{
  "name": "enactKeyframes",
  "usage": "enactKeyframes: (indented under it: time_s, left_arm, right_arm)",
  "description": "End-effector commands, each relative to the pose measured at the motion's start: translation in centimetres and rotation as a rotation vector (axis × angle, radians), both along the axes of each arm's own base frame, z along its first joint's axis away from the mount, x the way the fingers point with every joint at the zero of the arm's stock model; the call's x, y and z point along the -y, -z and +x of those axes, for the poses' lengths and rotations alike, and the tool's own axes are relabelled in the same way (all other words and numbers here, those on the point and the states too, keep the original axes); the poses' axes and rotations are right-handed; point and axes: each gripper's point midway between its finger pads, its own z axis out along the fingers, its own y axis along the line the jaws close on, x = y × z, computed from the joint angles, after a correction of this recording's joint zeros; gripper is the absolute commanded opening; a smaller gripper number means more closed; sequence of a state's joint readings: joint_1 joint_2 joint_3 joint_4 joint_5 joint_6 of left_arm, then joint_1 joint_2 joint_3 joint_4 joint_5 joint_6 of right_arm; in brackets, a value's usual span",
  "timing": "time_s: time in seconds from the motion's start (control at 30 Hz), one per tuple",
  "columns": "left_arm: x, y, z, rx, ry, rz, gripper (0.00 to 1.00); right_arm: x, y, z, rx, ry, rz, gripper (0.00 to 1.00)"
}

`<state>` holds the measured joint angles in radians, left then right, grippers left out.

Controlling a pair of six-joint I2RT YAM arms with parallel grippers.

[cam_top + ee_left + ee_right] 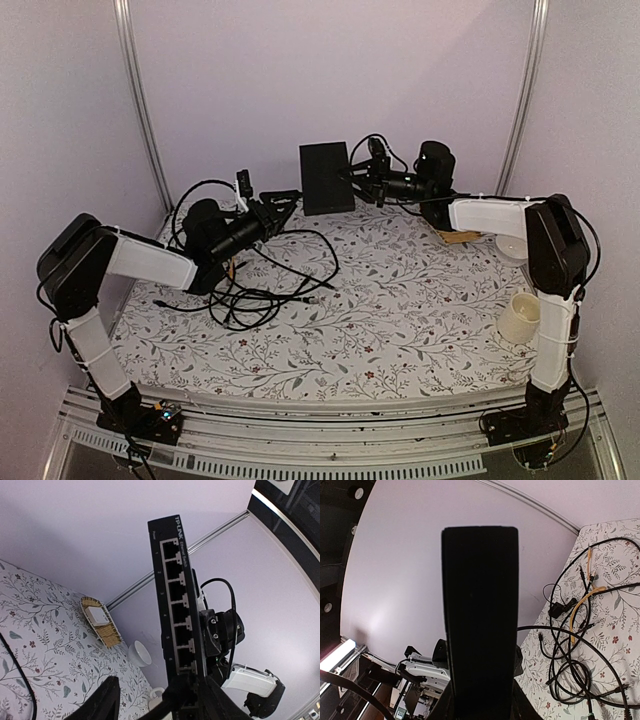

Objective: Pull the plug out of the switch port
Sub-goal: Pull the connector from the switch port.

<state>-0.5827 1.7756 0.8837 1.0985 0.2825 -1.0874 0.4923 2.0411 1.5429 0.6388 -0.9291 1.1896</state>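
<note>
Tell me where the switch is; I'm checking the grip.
Top view, far centre: the switch stands in the right gripper, the left gripper just to its left.

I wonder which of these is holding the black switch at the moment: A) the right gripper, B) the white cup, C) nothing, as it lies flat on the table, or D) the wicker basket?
A: in the top view the switch stands on edge at the tip of the right gripper, and the right wrist view shows its black body rising from between that gripper's own fingers.
</note>
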Motion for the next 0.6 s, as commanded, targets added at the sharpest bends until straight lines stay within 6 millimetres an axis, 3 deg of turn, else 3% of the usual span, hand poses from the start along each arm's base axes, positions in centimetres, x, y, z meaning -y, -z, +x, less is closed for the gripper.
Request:
enactKeyframes:
  time_s: [0.0, 0.57]
  left_arm:
    - [0.6, -1.6, -0.5, 0.051, 0.024, -0.032, 0.54]
    - [1.0, -3.3, -1.4, 0.085, 0.050, -0.082, 0.44]
  right_arm:
    - [0.2, -5.5, -2.0, 0.145, -0.016, 0.084, 0.02]
    - [-0.1, -5.7, -2.5, 0.150, -0.022, 0.088, 0.02]
